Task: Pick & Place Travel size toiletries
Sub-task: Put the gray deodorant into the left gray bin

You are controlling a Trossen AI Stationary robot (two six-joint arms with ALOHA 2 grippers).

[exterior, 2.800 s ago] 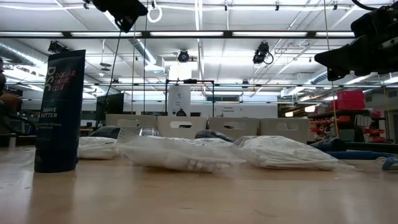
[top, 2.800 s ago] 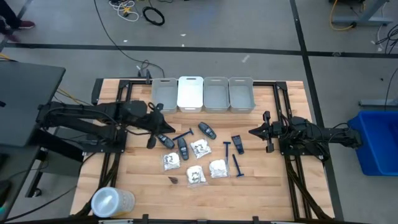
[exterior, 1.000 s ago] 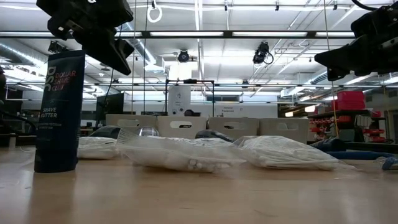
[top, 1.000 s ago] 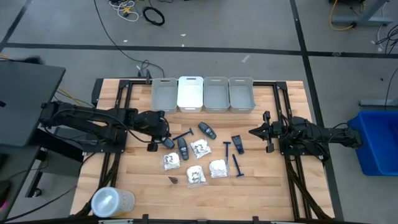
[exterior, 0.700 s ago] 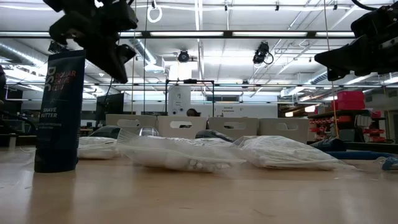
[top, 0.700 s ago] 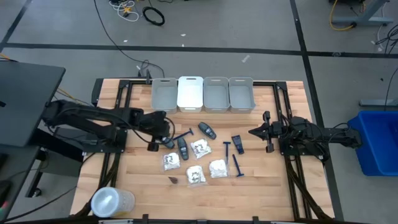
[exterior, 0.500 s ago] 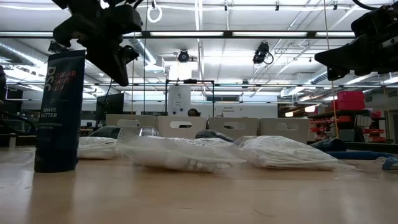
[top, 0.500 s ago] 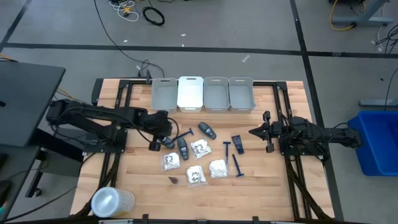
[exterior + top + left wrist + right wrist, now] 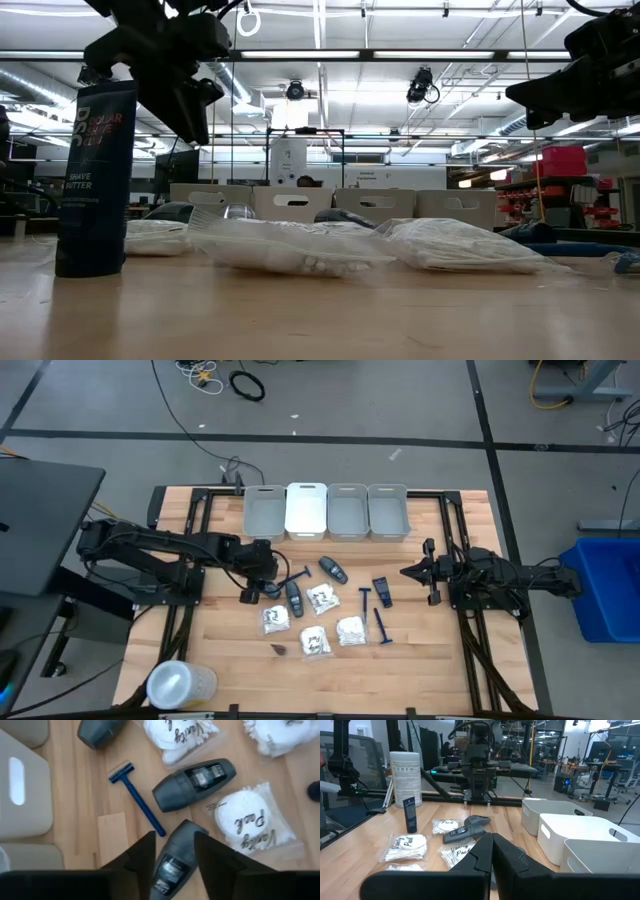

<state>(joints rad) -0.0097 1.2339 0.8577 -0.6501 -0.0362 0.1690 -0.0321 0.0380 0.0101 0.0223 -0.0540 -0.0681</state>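
- Left arm has swung further in over the counter (image 9: 210, 640) since the earlier shots, and its gripper (image 9: 172, 852) has parted; a second back it looked pinched together.
- Now the left gripper (image 9: 262, 578) hangs over the left edge of the toiletry pile, pointing down, jaws spread on either side of a dark oval case (image 9: 176, 857). Can't tell if the fingers (image 9: 142, 855) are touching it, and nothing is lifted.
- From the low view the left gripper (image 9: 185, 100) sits up in the air beside the tall dark shave butter tube (image 9: 97, 180).
- Just past that case lies a 2nd dark case (image 9: 194, 784), with a blue razor (image 9: 137, 802) beside it and a white packet (image 9: 250, 820) on the other side.
- The rest of the toiletries are scattered mid-counter in front of the 4 bins (image 9: 326, 511): more packets (image 9: 314, 641), another razor (image 9: 381, 625).
- Right arm is parked at the right side, stretched out level, its gripper (image 9: 408, 572) clenched with nothing in it and well apart from the pile.
- A white wipes canister (image 9: 178, 684) lies at the near-left corner.
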